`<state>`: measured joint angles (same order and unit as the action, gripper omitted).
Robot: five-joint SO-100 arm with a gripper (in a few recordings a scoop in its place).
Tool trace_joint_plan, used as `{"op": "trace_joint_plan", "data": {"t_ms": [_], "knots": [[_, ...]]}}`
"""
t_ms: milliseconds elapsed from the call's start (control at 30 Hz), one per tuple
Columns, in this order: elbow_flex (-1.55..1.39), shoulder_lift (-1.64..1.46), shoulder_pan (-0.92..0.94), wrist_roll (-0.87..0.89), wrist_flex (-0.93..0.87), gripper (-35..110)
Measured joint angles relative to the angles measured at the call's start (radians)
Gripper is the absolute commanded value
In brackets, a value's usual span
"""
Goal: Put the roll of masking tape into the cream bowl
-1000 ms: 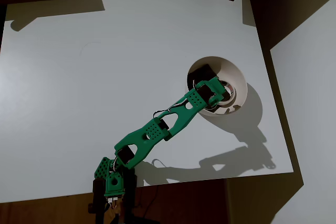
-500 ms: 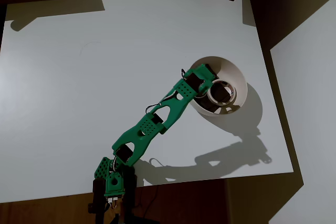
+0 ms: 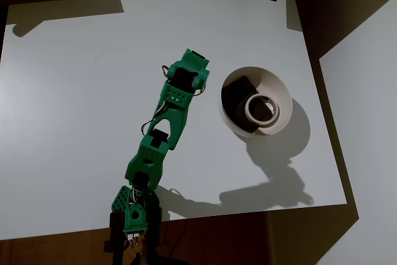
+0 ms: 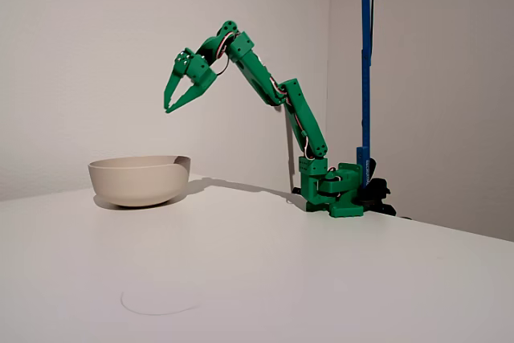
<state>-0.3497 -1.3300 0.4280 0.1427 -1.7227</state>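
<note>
Since 0.5 s earlier, the green 3D-printed arm had pulled back from over the bowl and swung to the left in the overhead view, leaving the tape behind. Its 2-finger green gripper (image 4: pixel 170 102) hung high above the white table (image 3: pixel 74 122), fingers closed and holding nothing. The small off-white ring of masking tape (image 3: pixel 260 108) lay flat on the bottom of the round, deep cream-white bowl (image 3: pixel 280 88), beside a dark blocky object (image 3: pixel 237 91) also in the bowl. Tape and gripper (image 3: pixel 197 65) were well apart, the gripper left of the bowl's rim. In the fixed view the bowl (image 4: pixel 140 179) stood low at the left.
</note>
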Motion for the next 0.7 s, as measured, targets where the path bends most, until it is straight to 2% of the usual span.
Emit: {"op": "trace_joint_plan", "data": {"t_ms": [167,267,567,700], "knots": [[0.003,-0.184,-0.262,-0.015,-0.054,-8],[-0.054,-0.314,-0.35,-0.014,-0.054,-8],[-0.449,-0.675,-0.436,-0.035,-0.049,-8],[-0.746,-0.873,-0.476,-0.063,0.041,-8]]}}
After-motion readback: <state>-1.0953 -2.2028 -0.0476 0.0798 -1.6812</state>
